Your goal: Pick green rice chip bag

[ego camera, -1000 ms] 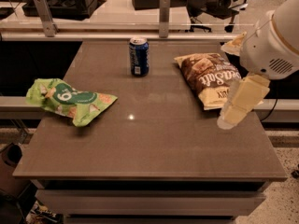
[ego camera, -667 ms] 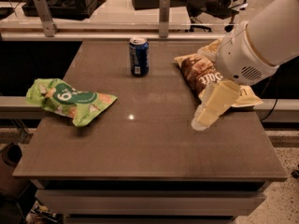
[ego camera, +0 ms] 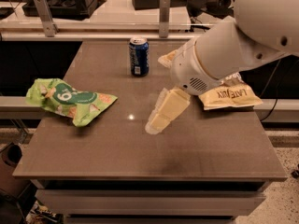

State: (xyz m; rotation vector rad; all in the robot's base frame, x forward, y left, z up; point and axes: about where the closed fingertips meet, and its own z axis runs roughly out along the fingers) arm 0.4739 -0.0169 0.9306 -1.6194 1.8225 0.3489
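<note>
The green rice chip bag (ego camera: pixel 67 101) lies flat at the left side of the brown table, light green with a darker green round logo. My gripper (ego camera: pixel 160 116) hangs from the white arm above the table's middle, pointing down and left, about a third of the table's width to the right of the bag and not touching it. It holds nothing.
A blue soda can (ego camera: pixel 138 56) stands upright at the back middle. A brown and yellow chip bag (ego camera: pixel 227 94) lies at the right, mostly hidden behind my arm. The table's (ego camera: pixel 140 157) front edge is near. Desks and metal posts stand behind.
My arm has swung left from the table's right side toward the middle, bringing the gripper closer to the green bag and covering the brown bag. The objects have not moved.
</note>
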